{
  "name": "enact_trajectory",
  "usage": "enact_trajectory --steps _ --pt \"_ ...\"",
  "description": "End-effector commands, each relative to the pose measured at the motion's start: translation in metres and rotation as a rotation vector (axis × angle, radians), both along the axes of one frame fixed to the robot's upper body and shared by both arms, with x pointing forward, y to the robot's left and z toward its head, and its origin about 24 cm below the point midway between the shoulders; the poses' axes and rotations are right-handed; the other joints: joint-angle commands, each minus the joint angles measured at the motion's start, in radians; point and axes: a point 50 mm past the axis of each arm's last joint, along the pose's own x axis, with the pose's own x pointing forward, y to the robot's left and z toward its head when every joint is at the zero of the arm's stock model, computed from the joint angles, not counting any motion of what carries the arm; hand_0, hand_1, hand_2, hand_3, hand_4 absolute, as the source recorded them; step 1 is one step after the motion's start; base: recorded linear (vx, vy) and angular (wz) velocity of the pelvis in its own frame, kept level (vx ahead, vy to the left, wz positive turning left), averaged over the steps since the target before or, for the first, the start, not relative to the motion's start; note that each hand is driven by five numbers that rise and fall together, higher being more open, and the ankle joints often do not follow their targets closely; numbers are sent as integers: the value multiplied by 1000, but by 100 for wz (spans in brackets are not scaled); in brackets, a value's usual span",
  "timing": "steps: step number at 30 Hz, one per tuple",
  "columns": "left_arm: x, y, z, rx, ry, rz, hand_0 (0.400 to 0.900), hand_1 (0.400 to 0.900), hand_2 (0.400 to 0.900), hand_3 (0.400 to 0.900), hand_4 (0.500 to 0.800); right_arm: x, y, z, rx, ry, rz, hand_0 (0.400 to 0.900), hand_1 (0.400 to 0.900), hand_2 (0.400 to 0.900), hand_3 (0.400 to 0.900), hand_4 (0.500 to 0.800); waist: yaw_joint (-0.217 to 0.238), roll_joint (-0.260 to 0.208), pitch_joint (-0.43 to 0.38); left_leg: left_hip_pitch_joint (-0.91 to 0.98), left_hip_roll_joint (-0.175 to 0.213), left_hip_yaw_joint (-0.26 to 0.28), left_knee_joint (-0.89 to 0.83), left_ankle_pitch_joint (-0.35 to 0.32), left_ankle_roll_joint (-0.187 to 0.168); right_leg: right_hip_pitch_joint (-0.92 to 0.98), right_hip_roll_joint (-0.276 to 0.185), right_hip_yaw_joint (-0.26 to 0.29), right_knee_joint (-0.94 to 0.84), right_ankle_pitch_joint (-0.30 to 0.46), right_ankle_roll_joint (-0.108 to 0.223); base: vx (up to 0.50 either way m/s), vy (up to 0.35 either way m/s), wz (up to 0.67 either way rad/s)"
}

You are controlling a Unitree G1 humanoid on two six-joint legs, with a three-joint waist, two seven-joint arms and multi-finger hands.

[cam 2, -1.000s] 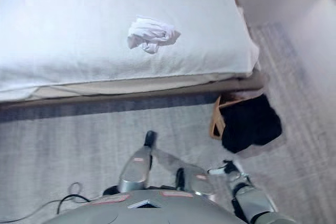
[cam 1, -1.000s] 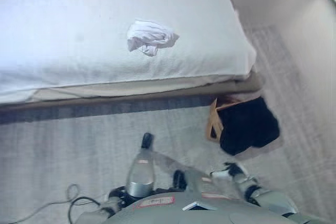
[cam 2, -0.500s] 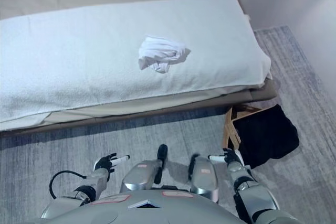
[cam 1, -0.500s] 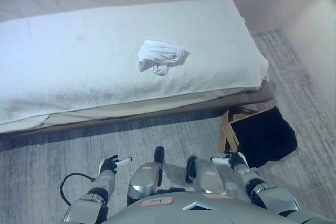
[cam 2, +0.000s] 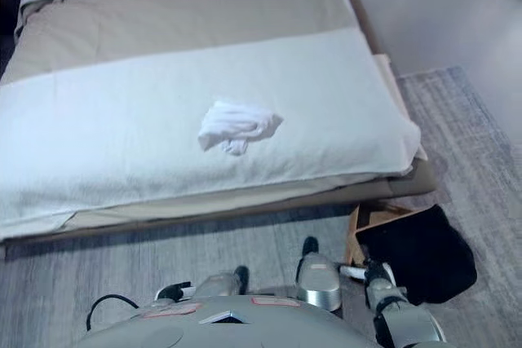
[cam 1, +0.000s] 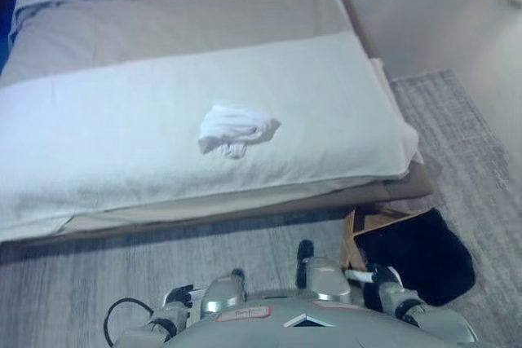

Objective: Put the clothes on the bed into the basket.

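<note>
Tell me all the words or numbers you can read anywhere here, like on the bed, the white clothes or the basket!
None can be read.
The white clothes: no print shows.
The bed: plain cover, no label in sight.
The basket with dark cloth over it: no writing visible.
</note>
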Motion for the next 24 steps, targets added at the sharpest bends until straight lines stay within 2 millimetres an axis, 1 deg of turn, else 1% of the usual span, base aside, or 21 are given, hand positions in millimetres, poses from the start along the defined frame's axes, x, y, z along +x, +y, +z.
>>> enact_trajectory --steps 1,2,3,4,5,6,7,8,9,10,11,13,14,15,17,18,19,20,21,23,24 --pt "33 -2 8 -7 -120 -109 900 900 900 900 800 30 -23 15 -82 -85 22 900 900 900 900 800 44 -62 95 54 -41 93 122 244 41 18 2 68 -88 137 19 332 -430 -28" --pt "33 -2 8 -7 -120 -109 900 900 900 900 800 30 -23 15 -82 -86 22 900 900 900 900 800 43 -64 93 51 -44 93 121 247 42 15 -1 68 -89 138 20 395 -247 -45" --pt "28 4 7 7 -93 -90 900 900 900 900 800 33 -25 17 -87 -86 37 900 900 900 900 800 87 -69 105 -45 -104 127 42 180 61 79 18 82 -123 120 22 428 -170 -36" --pt "26 7 7 18 -84 -81 900 900 900 900 800 33 -25 16 -89 -81 42 900 900 900 900 800 93 -74 97 -71 -103 137 -23 184 64 92 17 81 -131 111 27 440 -171 -40" --pt "26 7 7 18 -83 -82 900 900 900 900 800 32 -25 16 -89 -81 42 900 900 900 900 800 96 -72 100 -64 -101 139 -23 180 64 98 18 83 -131 109 27 455 -70 -5" --pt "21 11 6 33 -58 -85 900 900 900 900 800 32 -23 15 -87 -76 69 900 900 900 900 800 113 -70 86 -86 -59 176 -189 193 57 137 30 81 -141 82 32 446 -27 -15" --pt "17 13 6 42 -40 -91 900 900 900 900 800 33 -21 15 -87 -78 84 900 900 900 900 800 125 -65 87 -84 -46 161 -262 216 50 157 39 93 -144 68 34 573 -15 -23" --pt "14 15 5 57 -20 -103 900 900 900 900 800 37 -19 16 -93 -79 121 900 900 900 900 800 138 -58 85 -81 -26 136 -323 258 36 179 47 99 -144 54 37 403 55 -33" --pt "10 18 5 72 -3 -104 900 900 900 900 800 43 -18 17 -99 -81 175 900 900 900 900 800 147 -47 81 -78 2 117 -397 303 27 196 55 100 -145 40 41 357 67 -25" --pt "9 19 5 80 9 -107 900 900 900 900 800 46 -17 18 -107 -84 213 900 900 900 900 800 155 -41 82 -69 20 114 -434 324 19 214 51 98 -141 29 47 323 71 -17" --pt "6 21 5 85 20 -112 900 900 900 900 800 54 -14 19 -110 -87 276 900 900 900 900 800 160 -39 73 -48 23 114 -441 301 26 225 51 94 -133 11 49 275 60 -5" --pt "12 28 8 111 5 -146 900 900 900 900 800 86 -7 28 -154 -137 442 900 900 900 900 800 161 -41 66 -27 17 116 -471 306 25 228 43 86 -137 16 52 184 49 1" --pt "12 28 8 111 5 -146 900 900 900 900 800 86 -7 28 -153 -137 442 900 900 900 900 800 160 -41 67 -26 16 116 -472 306 25 229 42 86 -137 15 52 92 19 0" --pt "16 32 10 128 -11 -154 900 900 900 900 800 106 -3 36 -183 -179 523 900 900 900 900 800 166 -48 61 -19 11 113 -490 305 27 229 38 88 -146 19 55 85 23 2" --pt "22 34 12 140 -46 -167 900 900 900 900 800 160 10 67 -274 -320 725 900 900 900 900 800 178 -57 61 -11 4 129 -506 308 26 221 29 93 -157 28 64 97 59 -2" --pt "24 35 13 150 -51 -175 900 900 900 900 800 196 19 94 -331 -430 821 900 900 900 900 800 182 -62 67 -9 2 135 -511 306 26 217 25 99 -159 28 66 34 81 -10" --pt "26 36 13 159 -60 -175 900 900 900 900 800 212 25 109 -365 -491 870 900 900 900 900 800 182 -64 69 -17 4 138 -515 308 25 206 25 101 -159 31 67 -4 90 -10" --pt "28 35 13 168 -61 -174 900 900 900 900 800 243 41 138 -435 -591 962 900 900 900 900 800 188 -70 79 -22 4 140 -519 309 23 196 22 101 -159 31 70 -14 80 -7" --pt "28 34 13 171 -62 -172 900 900 900 900 800 257 50 155 -464 -642 1012 900 900 900 900 800 190 -73 80 -30 4 138 -522 310 24 186 22 101 -161 36 71 -11 69 -5" --pt "29 31 12 177 -53 -166 900 900 900 900 800 291 82 199 -558 -766 1132 900 900 900 900 800 202 -84 91 -43 4 138 -525 310 25 169 20 97 -165 44 75 -3 48 -1" --pt "31 29 12 181 -59 -156 900 900 900 900 800 304 96 220 -598 -825 1172 900 900 900 900 800 210 -89 99 -51 3 135 -525 310 25 160 19 95 -166 48 77 -26 27 9"
